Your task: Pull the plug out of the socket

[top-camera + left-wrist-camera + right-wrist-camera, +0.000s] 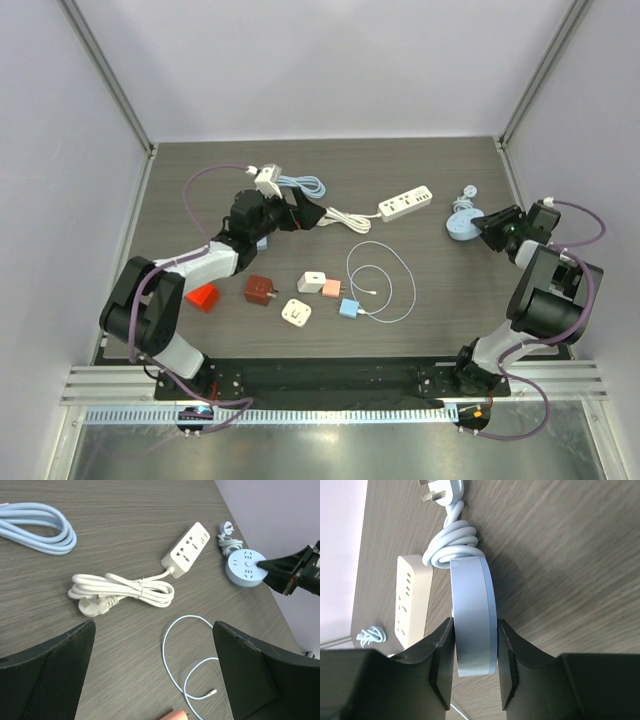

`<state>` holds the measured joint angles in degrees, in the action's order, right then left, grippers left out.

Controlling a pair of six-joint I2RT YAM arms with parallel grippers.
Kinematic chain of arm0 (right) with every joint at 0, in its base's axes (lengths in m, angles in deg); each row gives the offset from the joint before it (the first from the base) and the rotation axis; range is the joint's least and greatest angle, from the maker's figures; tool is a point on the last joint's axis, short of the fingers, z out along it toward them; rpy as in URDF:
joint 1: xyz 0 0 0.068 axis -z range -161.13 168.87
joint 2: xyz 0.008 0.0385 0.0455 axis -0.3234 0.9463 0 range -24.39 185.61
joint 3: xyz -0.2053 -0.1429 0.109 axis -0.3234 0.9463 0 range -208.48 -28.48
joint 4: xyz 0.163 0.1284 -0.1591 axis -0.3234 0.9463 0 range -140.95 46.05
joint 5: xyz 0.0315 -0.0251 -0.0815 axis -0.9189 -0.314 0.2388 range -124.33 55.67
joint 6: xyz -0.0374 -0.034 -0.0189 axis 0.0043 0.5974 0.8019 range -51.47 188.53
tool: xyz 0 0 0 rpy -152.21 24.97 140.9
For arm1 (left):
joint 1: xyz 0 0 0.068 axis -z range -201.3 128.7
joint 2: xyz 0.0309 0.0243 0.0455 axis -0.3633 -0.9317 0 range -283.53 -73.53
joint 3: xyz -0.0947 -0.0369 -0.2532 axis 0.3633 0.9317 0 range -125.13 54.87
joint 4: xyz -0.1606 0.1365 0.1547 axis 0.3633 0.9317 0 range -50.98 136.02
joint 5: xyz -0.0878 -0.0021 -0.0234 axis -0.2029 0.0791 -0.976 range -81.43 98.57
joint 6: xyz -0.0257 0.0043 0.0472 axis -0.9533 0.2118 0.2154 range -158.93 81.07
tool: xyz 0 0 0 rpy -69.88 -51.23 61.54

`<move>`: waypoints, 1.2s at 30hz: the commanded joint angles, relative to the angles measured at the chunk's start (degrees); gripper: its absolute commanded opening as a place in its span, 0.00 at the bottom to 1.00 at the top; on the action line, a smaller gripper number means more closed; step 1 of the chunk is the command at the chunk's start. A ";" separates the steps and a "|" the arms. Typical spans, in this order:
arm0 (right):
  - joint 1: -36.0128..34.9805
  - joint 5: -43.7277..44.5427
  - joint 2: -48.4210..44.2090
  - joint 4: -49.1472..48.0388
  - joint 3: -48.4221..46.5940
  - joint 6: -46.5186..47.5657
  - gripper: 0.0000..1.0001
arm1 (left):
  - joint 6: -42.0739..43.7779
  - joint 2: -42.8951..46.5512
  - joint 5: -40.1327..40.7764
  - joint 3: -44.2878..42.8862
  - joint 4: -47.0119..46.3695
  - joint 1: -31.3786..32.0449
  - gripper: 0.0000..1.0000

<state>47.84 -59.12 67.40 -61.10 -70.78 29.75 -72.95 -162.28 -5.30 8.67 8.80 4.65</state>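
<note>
A round light-blue socket (461,226) lies at the right side of the table; my right gripper (483,226) is shut on it. In the right wrist view its fingers (442,660) press both flat faces of the blue disc (472,615), and the gripper (475,621) holds its near rim. The disc's white cord (452,545) is coiled behind it and ends in a loose plug (437,490). A white power strip (405,203) lies mid-table with a bundled cord (125,591). My left gripper (308,213) is wide open and empty above that cord (154,625). Both sockets' faces show bare holes.
A light-blue cable coil (305,185) lies at the back. A thin white USB cable (385,280), a red block (203,297), a brown cube (261,289) and several small chargers (312,282) lie in front. Walls stand close at both sides.
</note>
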 commanded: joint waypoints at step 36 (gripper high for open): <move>-37.50 28.84 -25.87 3.21 18.05 10.22 1.00 | 0.28 6.18 4.56 7.05 -2.66 8.32 1.00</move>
<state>10.66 -30.19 43.20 -53.12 -53.12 39.34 -72.40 -164.67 -3.90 11.34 2.64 12.68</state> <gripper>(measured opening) 0.996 0.996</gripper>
